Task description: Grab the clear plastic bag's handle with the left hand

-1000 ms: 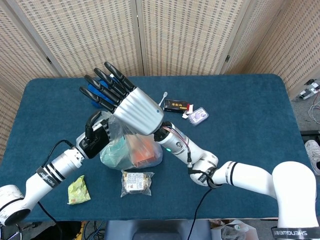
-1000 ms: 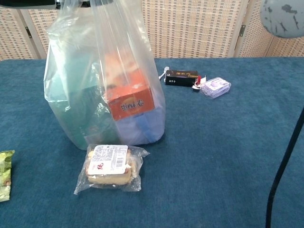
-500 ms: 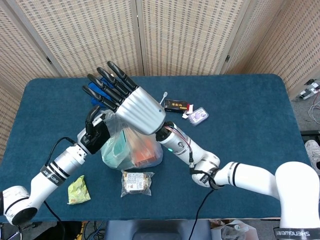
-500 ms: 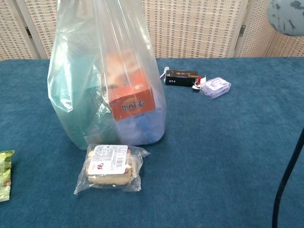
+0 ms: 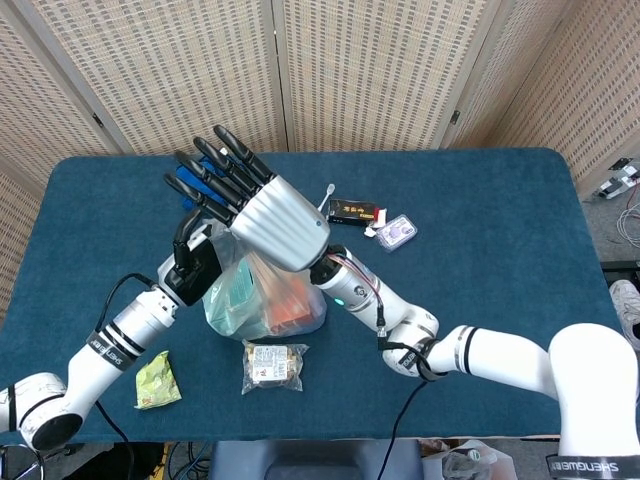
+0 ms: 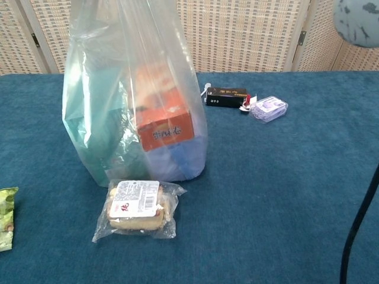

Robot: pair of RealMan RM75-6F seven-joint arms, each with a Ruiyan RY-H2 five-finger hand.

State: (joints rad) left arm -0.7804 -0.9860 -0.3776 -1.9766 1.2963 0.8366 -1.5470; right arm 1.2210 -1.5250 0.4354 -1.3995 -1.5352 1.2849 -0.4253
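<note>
The clear plastic bag (image 5: 262,300) was held up by the left hand (image 5: 195,268); the right hand (image 5: 262,205) was spread wide above. A slipped handle could topple it.

Left arm: reaches in from lower left, forearm angled up and to the right.
Left hand (image 5: 192,268): dark, raised, fingers closed around thin plastic.
Right arm: bent, sweeps in from lower right.
Right hand (image 5: 262,208): lifted high, silver back to camera, black fingers (image 5: 205,175) spread apart, holding nothing.
</note>
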